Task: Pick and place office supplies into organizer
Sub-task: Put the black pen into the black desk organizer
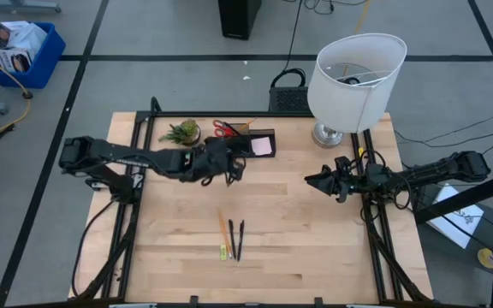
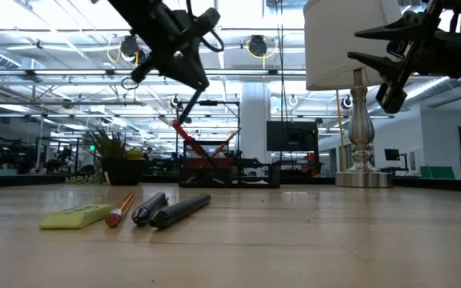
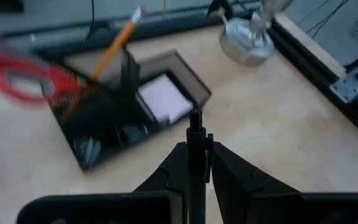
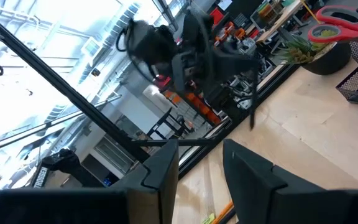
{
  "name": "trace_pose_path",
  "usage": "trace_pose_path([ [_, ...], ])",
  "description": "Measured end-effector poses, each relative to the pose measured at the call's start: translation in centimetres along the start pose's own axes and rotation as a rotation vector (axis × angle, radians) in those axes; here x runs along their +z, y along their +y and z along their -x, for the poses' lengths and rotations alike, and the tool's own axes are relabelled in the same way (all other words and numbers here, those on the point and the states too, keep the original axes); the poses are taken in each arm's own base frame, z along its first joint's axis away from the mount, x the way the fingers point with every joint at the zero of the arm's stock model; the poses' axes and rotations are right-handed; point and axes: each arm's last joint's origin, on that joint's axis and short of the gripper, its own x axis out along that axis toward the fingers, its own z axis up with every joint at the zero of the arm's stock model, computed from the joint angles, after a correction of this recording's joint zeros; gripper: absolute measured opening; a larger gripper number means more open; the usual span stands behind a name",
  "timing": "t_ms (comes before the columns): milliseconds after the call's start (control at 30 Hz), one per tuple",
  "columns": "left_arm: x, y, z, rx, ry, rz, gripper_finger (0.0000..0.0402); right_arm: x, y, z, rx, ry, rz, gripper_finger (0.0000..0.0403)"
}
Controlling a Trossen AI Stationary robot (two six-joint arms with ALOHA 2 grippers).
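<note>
My left gripper (image 3: pixel 195 155) is shut on a black pen (image 3: pixel 195 121) and hovers just in front of the organizer (image 3: pixel 104 134), a dark tray near the table's far edge (image 1: pixel 255 144). The tray holds a pink sticky pad (image 3: pixel 163 99), an orange pencil (image 3: pixel 114 46) and red-handled scissors (image 3: pixel 23 78). More supplies lie on the table's near middle: an orange pencil (image 2: pixel 120 210), two black pens (image 2: pixel 166 211) and a yellow-green piece (image 2: pixel 74 216). My right gripper (image 1: pixel 315 180) is open and raised at the table's right, touching nothing. My left gripper pinches the black pen between its two fingers (image 3: pixel 173 165). The pen lies along the fingers, and its free end (image 3: pixel 195 118) sticks out past the fingertips. The gripper slants downward from the table's left. The pen (image 2: pixel 189 102) is lifted clear of the table, tilted below the gripper.
A small potted plant (image 1: pixel 182 133) stands left of the organizer. A big lamp with a white shade (image 1: pixel 353 81) and metal base (image 3: pixel 247 43) stands at the far right corner. Bare wood lies between the organizer and the items near the front.
</note>
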Motion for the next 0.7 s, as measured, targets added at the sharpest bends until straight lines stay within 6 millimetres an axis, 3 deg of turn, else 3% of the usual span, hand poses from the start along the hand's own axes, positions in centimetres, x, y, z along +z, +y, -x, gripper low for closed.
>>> trace_pose_path([
  [467, 7.3, 2.7, -2.6, 0.002, -0.324, -0.230, 0.0051, 0.0, 0.0, 0.0, -0.001, 0.001, 0.000, 0.0116],
  [700, 10.4, 5.4, -3.6, 0.076, -0.454, -0.220, 0.0051, 0.0, 0.0, 0.0, -0.001, 0.001, 0.000, 0.0116],
])
